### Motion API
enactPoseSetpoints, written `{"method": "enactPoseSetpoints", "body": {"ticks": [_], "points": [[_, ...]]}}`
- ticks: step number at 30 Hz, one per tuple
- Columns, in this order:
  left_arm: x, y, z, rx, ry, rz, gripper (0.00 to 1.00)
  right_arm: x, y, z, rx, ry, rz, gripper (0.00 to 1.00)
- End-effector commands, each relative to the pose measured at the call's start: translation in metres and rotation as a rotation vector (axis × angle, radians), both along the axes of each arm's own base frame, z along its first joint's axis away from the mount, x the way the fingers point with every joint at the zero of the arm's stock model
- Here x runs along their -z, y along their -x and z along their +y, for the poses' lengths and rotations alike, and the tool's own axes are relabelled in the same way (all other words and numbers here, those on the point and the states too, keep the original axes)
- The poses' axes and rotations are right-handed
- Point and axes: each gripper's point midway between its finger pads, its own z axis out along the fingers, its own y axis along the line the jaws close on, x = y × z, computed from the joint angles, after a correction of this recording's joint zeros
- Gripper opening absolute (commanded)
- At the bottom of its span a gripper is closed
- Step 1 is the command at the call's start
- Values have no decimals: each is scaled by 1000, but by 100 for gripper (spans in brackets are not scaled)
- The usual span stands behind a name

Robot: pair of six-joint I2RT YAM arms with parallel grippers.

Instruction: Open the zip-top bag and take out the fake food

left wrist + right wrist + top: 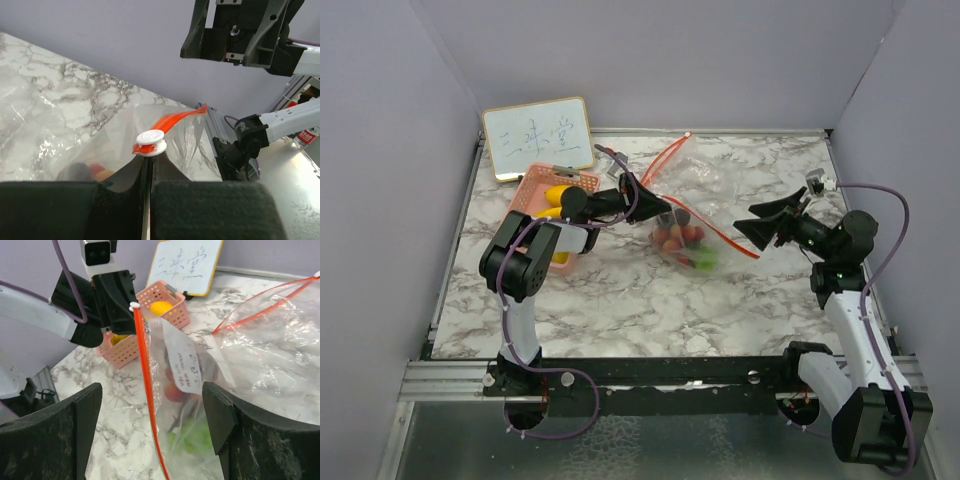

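Observation:
The clear zip-top bag (692, 190) with a red zip strip (145, 390) lies mid-table, its mouth lifted. My left gripper (658, 207) is shut on the bag's zip edge, with the white slider (151, 141) right at its fingertips. Red and green fake food (685, 245) sits inside the bag (260, 345), behind a paper label (184, 362). My right gripper (748, 222) stands open just right of the bag. In the right wrist view the red strip hangs between its spread fingers (220, 412), touching neither. More yellow fake food (557, 197) lies in the pink basket (572, 178).
A small whiteboard (538, 137) with writing leans at the back left, behind the basket. Purple walls close in the marble table (620, 310) on three sides. A metal rail (650, 370) runs along the near edge.

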Motion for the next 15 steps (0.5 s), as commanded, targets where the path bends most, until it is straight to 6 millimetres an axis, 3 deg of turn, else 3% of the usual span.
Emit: {"method": "enactPoseSetpoints", "body": {"ticks": [1, 8, 15], "points": [[-4, 19, 3, 81, 28, -194, 0, 8, -13, -16, 147, 70, -27, 82], [4, 38, -6, 212, -29, -221, 0, 1, -6, 3, 16, 137, -110, 77], [13, 41, -15, 241, -35, -203, 0, -5, -16, 82, 16, 333, -218, 78]]}}
